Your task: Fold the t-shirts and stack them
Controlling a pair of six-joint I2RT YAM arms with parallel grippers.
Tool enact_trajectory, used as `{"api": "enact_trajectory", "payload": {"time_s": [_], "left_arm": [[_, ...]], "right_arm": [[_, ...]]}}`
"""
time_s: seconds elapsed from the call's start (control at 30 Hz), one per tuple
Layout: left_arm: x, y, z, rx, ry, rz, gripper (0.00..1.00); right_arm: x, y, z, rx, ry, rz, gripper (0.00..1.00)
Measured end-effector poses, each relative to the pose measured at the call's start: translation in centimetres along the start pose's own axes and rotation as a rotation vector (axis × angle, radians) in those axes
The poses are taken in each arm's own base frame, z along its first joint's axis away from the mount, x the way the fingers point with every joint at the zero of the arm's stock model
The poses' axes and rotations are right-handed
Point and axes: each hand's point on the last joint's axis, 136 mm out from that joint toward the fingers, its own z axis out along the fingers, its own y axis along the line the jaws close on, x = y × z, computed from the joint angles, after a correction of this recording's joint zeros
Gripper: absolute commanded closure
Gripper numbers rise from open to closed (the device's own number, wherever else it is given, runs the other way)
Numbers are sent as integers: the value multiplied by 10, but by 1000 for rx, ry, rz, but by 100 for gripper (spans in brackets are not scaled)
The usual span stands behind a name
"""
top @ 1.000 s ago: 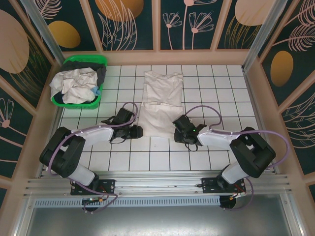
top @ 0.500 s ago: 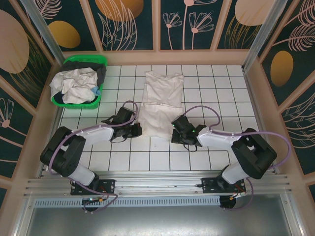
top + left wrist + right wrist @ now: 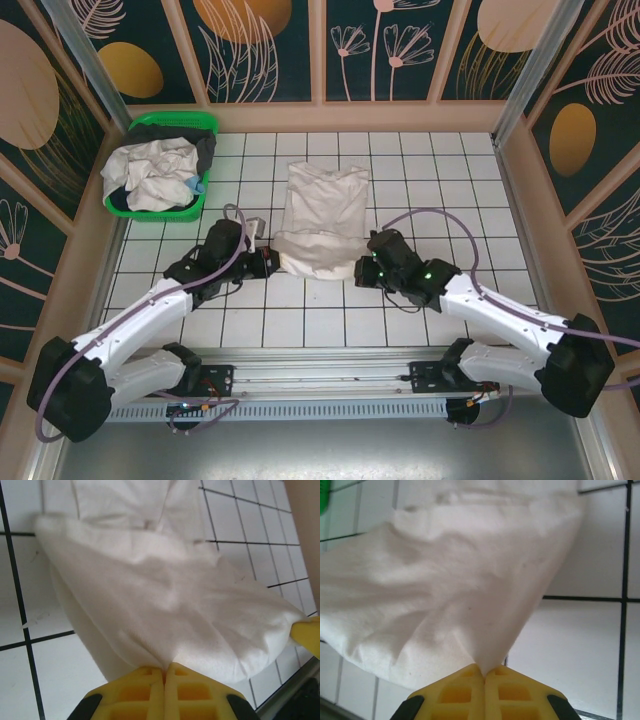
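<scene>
An off-white t-shirt [image 3: 322, 215] lies folded into a narrow strip on the white tiled table, its near hem raised off the surface. My left gripper [image 3: 272, 262] is shut on the hem's left corner and my right gripper [image 3: 358, 270] is shut on its right corner. In the left wrist view the cloth [image 3: 165, 605] rises from between my yellow fingers [image 3: 145, 687]. The right wrist view shows the same fabric [image 3: 445, 590] pinched between yellow fingers [image 3: 510, 692]. More t-shirts [image 3: 155, 172] sit crumpled in the basket.
A green plastic basket [image 3: 195, 125] stands at the table's far left corner, with a dark garment [image 3: 203, 150] among the clothes. Patterned walls [image 3: 540, 180] close in the table on three sides. Bare tiles [image 3: 450, 190] lie to the right of the shirt.
Both grippers closed on the shirt's near corners and lifted them. The arms rose, carrying the hem almost straight up, so the near part now bunches over the rest.
</scene>
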Motion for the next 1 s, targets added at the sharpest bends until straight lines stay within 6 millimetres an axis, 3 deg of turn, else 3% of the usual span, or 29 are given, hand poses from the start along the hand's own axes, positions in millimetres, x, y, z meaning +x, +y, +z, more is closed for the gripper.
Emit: {"api": "enact_trajectory", "payload": {"time_s": [0.17, 0.3, 0.4, 0.57, 0.77, 1.0], "left_arm": [[-39, -27, -13, 13, -70, 16, 100], [-78, -41, -7, -13, -119, 31, 100], [-105, -39, 4, -45, -140, 34, 100], [-140, -11, 29, -104, -140, 2, 100], [-163, 8, 68, -110, -88, -17, 100], [-161, 19, 103, -85, -10, -21, 98]], "right_arm": [[-44, 26, -16, -52, -62, -17, 100], [-85, 12, -7, -14, -96, 6, 100], [-103, -1, 8, 18, -85, 16, 100], [-122, -14, 35, 9, -50, 28, 100], [-152, -30, 50, 7, -55, 51, 100], [-178, -41, 60, -9, -82, 60, 100]]}}
